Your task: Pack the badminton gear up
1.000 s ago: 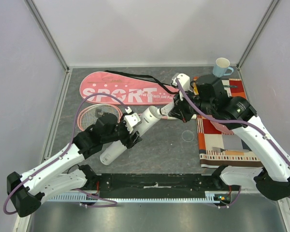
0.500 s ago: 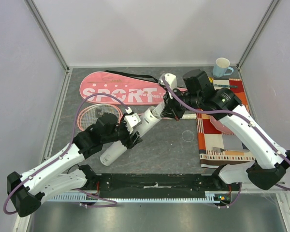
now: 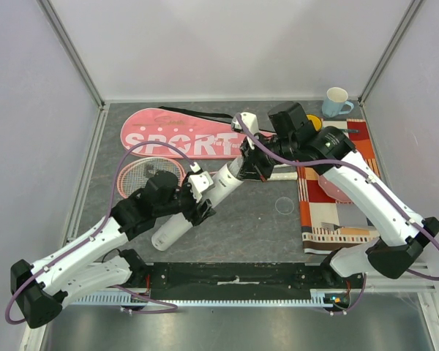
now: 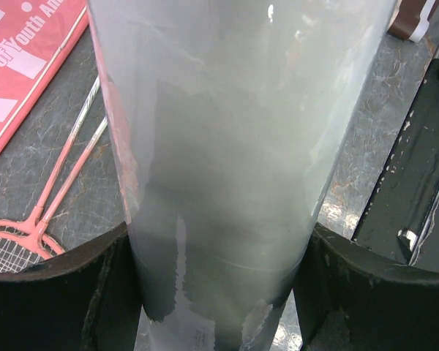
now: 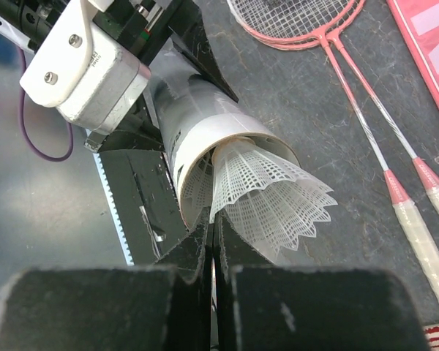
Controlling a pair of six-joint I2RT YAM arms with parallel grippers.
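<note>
Grey marbled tabletop (image 3: 278, 227) is ringed by pale walls. At its middle, the long white tube (image 3: 168, 232) is gripped across its body by the left claw (image 3: 198, 202), with its mouth raised toward the far right. A white shuttlecock (image 5: 267, 194) is lodged narrow end first in that mouth, its skirt rim pinched by the closed right claw (image 5: 212, 223). Two pink rackets (image 3: 148, 174) are laid just near of the pink bag (image 3: 183, 135).

Likely a robotics lab: 2 arms (image 3: 95, 241) bolted inside a white-walled, aluminium-framed enclosure (image 3: 219, 51).
</note>
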